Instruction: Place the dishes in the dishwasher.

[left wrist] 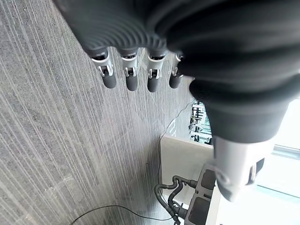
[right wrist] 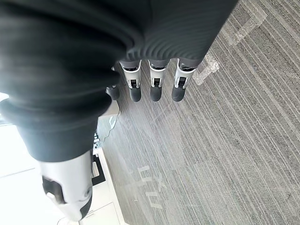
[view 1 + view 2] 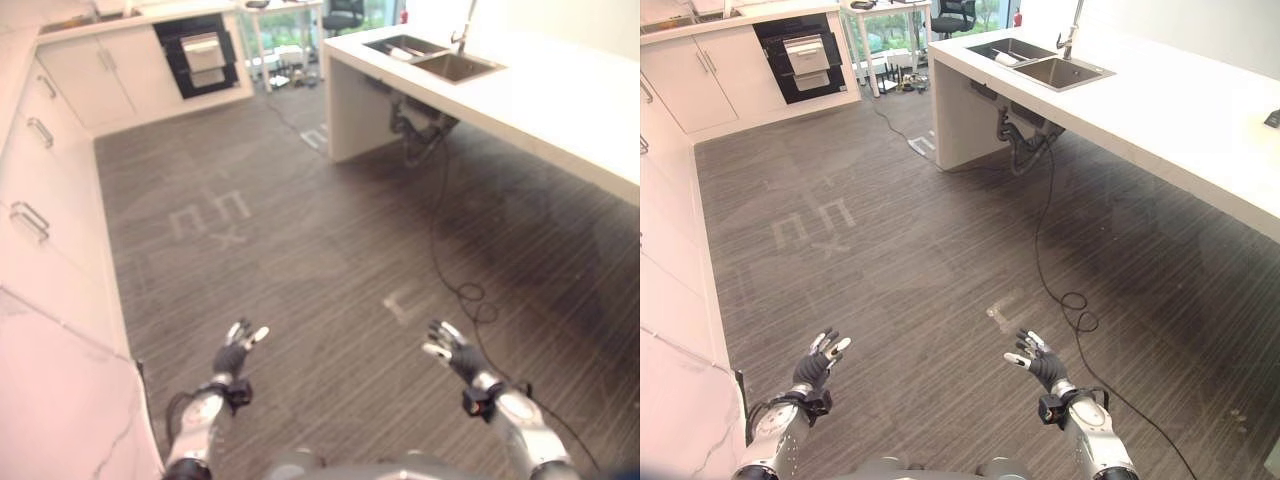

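My left hand [image 3: 235, 355] and my right hand [image 3: 455, 355] hang low over the bare wood-look floor, both open and holding nothing. In the wrist views the left hand's fingers [image 1: 129, 77] and the right hand's fingers [image 2: 154, 86] are straight, with floor past them. Far ahead in the back cabinets stands the dark-fronted dishwasher [image 3: 203, 52] with pale towels hanging on it. The double sink [image 3: 432, 55] sits in the white counter at the back right. Something pale [image 3: 1006, 58] lies in its far basin; I cannot tell what it is.
A long white counter [image 3: 560, 100] runs along the right, with pipes [image 3: 420, 125] hanging under the sink. White drawers [image 3: 50, 200] and a marble top [image 3: 50, 400] line the left. Pale tape marks [image 3: 210, 215] lie on the floor. A black chair [image 3: 345, 12] stands far back.
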You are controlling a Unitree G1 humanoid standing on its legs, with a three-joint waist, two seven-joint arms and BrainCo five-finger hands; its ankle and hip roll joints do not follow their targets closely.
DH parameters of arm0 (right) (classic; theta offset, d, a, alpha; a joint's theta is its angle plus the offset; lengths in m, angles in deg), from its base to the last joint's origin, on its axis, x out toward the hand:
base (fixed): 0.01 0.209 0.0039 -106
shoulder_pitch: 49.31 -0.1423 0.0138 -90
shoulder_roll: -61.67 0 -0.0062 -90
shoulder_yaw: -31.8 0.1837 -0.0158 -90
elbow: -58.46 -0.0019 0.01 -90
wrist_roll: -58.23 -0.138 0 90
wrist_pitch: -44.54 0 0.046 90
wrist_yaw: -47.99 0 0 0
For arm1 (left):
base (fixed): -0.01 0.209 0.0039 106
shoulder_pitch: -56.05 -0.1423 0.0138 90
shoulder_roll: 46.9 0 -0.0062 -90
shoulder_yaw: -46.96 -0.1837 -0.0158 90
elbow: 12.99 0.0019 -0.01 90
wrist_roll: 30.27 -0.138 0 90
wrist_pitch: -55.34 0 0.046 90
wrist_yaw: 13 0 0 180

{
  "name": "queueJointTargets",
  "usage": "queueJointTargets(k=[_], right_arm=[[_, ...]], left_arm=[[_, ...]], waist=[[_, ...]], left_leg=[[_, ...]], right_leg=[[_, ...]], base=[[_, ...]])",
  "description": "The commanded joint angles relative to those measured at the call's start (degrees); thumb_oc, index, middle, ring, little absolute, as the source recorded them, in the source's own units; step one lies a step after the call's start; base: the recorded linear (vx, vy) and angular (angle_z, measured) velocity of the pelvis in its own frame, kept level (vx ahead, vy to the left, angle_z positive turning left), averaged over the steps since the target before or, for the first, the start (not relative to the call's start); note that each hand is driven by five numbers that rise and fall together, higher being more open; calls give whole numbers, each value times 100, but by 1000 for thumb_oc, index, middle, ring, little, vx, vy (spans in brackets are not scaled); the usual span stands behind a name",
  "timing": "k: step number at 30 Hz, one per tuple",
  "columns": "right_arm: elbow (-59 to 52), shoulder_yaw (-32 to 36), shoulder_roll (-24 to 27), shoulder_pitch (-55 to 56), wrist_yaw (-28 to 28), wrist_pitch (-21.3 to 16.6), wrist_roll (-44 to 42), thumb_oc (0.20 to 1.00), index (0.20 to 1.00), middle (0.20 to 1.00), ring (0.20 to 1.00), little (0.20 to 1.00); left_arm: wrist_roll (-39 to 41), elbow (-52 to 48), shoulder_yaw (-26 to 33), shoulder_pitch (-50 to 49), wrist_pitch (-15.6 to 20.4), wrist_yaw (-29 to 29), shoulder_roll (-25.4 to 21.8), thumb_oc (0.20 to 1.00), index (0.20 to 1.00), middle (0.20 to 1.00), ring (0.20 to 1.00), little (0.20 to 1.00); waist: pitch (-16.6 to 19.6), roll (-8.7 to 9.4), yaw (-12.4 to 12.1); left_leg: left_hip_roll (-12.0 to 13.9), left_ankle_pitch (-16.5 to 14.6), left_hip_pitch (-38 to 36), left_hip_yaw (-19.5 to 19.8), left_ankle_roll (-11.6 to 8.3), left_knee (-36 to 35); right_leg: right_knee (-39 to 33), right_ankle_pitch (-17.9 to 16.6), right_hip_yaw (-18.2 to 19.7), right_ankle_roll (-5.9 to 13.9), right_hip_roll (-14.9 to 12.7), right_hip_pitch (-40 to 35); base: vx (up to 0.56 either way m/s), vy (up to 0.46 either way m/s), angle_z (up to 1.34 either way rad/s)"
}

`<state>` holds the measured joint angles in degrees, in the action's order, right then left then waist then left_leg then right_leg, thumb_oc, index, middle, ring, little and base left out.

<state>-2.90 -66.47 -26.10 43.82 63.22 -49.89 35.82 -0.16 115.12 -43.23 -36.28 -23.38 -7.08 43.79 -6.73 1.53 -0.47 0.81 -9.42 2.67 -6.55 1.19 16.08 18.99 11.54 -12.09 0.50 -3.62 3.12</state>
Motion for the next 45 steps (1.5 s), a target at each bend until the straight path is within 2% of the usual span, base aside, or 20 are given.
queueJointTargets(k=[1, 5, 9, 11, 12, 13, 16, 19, 22, 24, 25, 26, 27, 29, 32, 34, 39, 41, 43, 45], right_arm=[[-342, 85, -77, -1, 9, -313, 155, 1000, 1000, 1000, 1000, 1000], [-375, 89, -20, 27, 28, -328, 183, 1000, 1000, 1000, 1000, 1000], [-420, 186, 295, -13, 234, -383, 190, 1000, 1000, 1000, 1000, 1000], [-398, 221, 311, -27, 239, -402, 227, 1000, 1000, 1000, 1000, 1000], [-341, 238, 316, -35, 288, -441, 256, 1000, 1000, 1000, 1000, 1000], [-337, 240, 320, -31, 293, -444, 259, 1000, 1000, 1000, 1000, 1000], [-463, 298, 352, 108, 352, -492, 324, 1000, 1000, 1000, 1000, 1000], [-496, 354, 398, 174, 399, -531, 313, 1000, 1000, 1000, 1000, 1000], [-580, 396, 178, 316, 316, -543, 161, 1000, 1000, 1000, 1000, 1000], [-640, 418, 37, 318, 239, -587, 161, 1000, 1000, 1000, 1000, 1000], [-726, 453, -35, 332, 211, -578, 124, 1000, 1000, 1000, 1000, 1000], [-786, 458, -43, 346, 197, -559, 85, 1000, 1000, 1000, 1000, 1000], [-723, 392, -83, 262, 184, -576, 70, 1000, 1000, 1000, 1000, 1000], [-833, 265, -68, 235, 27, -509, -13, 1000, 1000, 1000, 1000, 1000], [-861, 336, 19, 450, 205, -641, -86, 1000, 1000, 1000, 1000, 1000], [-868, 410, 49, 491, 247, -653, -45, 1000, 1000, 1000, 1000, 1000], [-977, 549, 157, 481, 69, -578, -56, 1000, 1000, 1000, 1000, 1000], [-1137, 622, 238, 524, 88, -479, -69, 1000, 1000, 1000, 1000, 1000], [-1282, 726, 378, 502, 226, -424, -102, 1000, 1000, 1000, 1000, 1000], [-1347, 792, 506, 464, 404, -436, -108, 1000, 1000, 1000, 1000, 1000]], left_arm=[[154, -305, 130, 53, 266, 36, -145, 1000, 1000, 1000, 1000, 1000], [191, -385, 184, -3, 247, 41, -154, 1000, 1000, 1000, 1000, 1000], [112, -447, 194, -53, 414, 137, -168, 1000, 1000, 1000, 1000, 1000], [283, -493, 225, -77, 413, 148, -189, 1000, 1000, 1000, 1000, 1000], [360, -473, 240, -91, 436, 145, -173, 1000, 1000, 1000, 1000, 1000], [362, -474, 238, -94, 436, 143, -167, 1000, 1000, 1000, 1000, 1000], [216, -764, 280, -337, 428, 139, -204, 1000, 1000, 1000, 1000, 1000], [252, -782, 410, -403, 458, 262, -282, 1000, 1000, 1000, 1000, 1000], [158, -794, 449, -214, 263, 437, -497, 1000, 1000, 1000, 1000, 1000], [36, -860, 402, -152, 197, 603, -565, 1000, 1000, 1000, 1000, 1000], [-34, -968, 306, -99, 103, 644, -617, 1000, 1000, 1000, 1000, 1000], [-78, -1033, 289, -111, 66, 664, -638, 1000, 1000, 1000, 1000, 1000], [-106, -1167, 239, -161, 28, 573, -628, 1000, 1000, 1000, 1000, 1000], [-104, -1238, 79, -99, 21, 580, -683, 1000, 1000, 1000, 1000, 1000], [-63, -1397, 104, -163, -54, 624, -781, 1000, 1000, 1000, 1000, 1000], [-78, -1440, 43, -212, 2, 646, -797, 1000, 1000, 1000, 1000, 1000], [-181, -1348, -12, -215, 70, 626, -585, 1000, 1000, 1000, 1000, 1000], [-167, -1381, 27, -287, 64, 642, -547, 1000, 1000, 1000, 1000, 1000], [-149, -1468, 9, -416, 105, 556, -440, 1000, 1000, 1000, 1000, 1000], [-177, -1513, -21, -485, 176, 450, -360, 1000, 1000, 1000, 1000, 1000]], waist=[[120, 48, 9], [29, 51, 24], [-364, 342, -62], [-465, 300, -72], [-499, 101, -50], [-512, 82, -37], [-507, -219, -167], [-384, -241, -205], [-158, -20, -329], [-24, 39, -304], [-31, -31, -255], [-36, -68, -243], [-100, -92, -192], [-204, -130, -33], [-396, 178, 198], [-431, 186, 324], [-103, 269, 529], [13, 207, 567], [163, 142, 511], [108, 249, 446]], left_leg=[[-10, -230, 22, 15, -190, 111], [50, -152, -66, 15, -209, 111], [-101, 924, -61, -204, -337, 580], [146, 1024, 102, -542, -379, 111], [578, 924, 501, -671, -516, 111], [606, 910, 511, -662, -536, 111], [1022, 1339, 1478, 24, -881, 111], [1083, 1052, 1584, -41, -778, 111], [646, 889, 1535, 40, -458, 111], [350, 724, 1371, 196, -191, 111], [145, 594, 1157, 367, -46, 111], [77, 517, 1061, 386, 13, 111], [28, 390, 810, 287, 44, 111], [-101, 302, 499, 407, 32, 111], [-358, -9, 81, 303, -1, 111], [-448, -216, -165, 420, 54, 111], [-438, -801, -969, 290, 83, 111], [-308, -680, -1242, 212, -65, 111], [-42, 1118, -1680, 16, -509, 203], [-85, 1556, -860, 41, -646, 1715]], right_leg=[[-180, -383, -137, 462, -180, -36], [-180, -346, -94, 338, -80, -92], [-180, -369, 247, 29, -125, -221], [-180, -336, 228, 73, -94, -292], [-180, -239, 113, 120, 41, -362], [-180, -215, 91, 126, 48, -397], [-180, 61, 184, 143, 332, -715], [-180, 331, 303, 268, 118, -1106], [-180, 183, 262, 650, -223, -1574], [-180, -1293, 133, 927, -413, -1774], [877, -1881, 178, 971, -534, -1283], [1400, -1991, 180, 944, -557, -1016], [1753, -1981, 275, 824, -517, -388], [36, -1474, -323, 602, -111, 17], [-180, -1488, -133, 872, -560, 1253], [-180, -1452, 214, 941, -627, 1870], [-180, -1500, 176, 889, -653, 1796], [-180, -1495, 51, 797, -610, 1669], [-180, -1170, 187, 445, -317, 1248], [-180, -999, 453, 226, -195, 949]], base=[[74, -84, 3], [109, -117, 7], [160, -142, -1], [179, 48, -20], [188, 102, 11], [202, 138, 37], [458, 228, 9], [630, 379, -62], [549, 271, -6], [568, 350, 20], [456, 334, 39], [439, 333, 62], [408, 196, 53], [595, 7, 1], [519, -195, 52], [508, -193, 87], [632, -317, 40], [444, -263, 61], [522, -384, -60], [326, -324, -178]])
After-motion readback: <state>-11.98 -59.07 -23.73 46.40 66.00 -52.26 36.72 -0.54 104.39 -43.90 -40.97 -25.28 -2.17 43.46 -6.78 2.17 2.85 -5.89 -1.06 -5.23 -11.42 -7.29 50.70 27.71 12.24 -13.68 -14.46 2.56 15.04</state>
